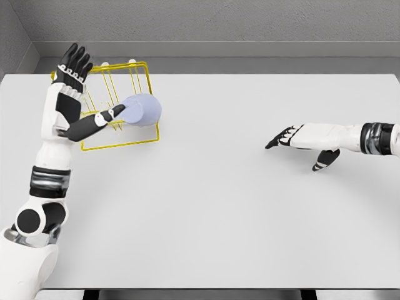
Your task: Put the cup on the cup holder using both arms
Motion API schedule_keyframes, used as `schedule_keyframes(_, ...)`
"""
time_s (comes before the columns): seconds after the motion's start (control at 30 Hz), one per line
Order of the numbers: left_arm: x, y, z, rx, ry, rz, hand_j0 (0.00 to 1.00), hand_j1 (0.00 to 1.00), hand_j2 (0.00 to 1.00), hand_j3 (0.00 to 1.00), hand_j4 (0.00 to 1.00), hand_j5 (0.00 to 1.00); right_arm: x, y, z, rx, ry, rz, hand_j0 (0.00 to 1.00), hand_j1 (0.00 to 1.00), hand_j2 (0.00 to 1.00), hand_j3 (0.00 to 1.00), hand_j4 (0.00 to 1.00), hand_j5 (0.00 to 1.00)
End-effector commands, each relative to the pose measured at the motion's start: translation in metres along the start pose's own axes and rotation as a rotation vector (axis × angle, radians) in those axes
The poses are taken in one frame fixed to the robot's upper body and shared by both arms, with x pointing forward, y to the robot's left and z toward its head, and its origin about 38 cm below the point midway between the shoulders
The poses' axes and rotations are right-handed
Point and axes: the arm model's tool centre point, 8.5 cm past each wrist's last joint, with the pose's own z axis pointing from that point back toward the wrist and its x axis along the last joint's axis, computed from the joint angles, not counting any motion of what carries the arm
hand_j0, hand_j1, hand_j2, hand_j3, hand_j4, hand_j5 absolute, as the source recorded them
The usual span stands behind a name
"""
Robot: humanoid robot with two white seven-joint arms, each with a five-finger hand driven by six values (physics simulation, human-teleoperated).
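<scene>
While cup (143, 110) on holder (134, 139), left hand (74, 65) spread.

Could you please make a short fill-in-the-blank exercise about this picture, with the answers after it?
1. The wire cup holder is coloured ____.
2. The pale blue cup lies close to the ____ robot hand.
3. The right robot hand holds ____, its fingers spread over the table.
4. The cup holder stands at the far ____ corner of the table.

Answers: yellow; left; nothing; left
</scene>
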Motion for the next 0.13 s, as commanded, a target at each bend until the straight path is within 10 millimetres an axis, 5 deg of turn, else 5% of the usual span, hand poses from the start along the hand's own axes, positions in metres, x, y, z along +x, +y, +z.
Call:
schedule_keyframes(0.0, 0.012, 0.017, -0.001, 0.013, -0.065, -0.036, 1.00, 1.00, 1.00, 1.00, 1.00, 1.00, 0.000, 0.000, 0.000, -0.003, 0.000, -0.005, 1.00, 1.00, 1.00, 1.00, 1.00, 1.00)
schedule_keyframes(0.1, 0.013, 0.029, 0.007, 0.024, -0.060, -0.064, 1.00, 1.00, 1.00, 1.00, 1.00, 1.00, 0.000, -0.001, 0.000, -0.004, 0.001, -0.004, 1.00, 1.00, 1.00, 1.00, 1.00, 1.00)
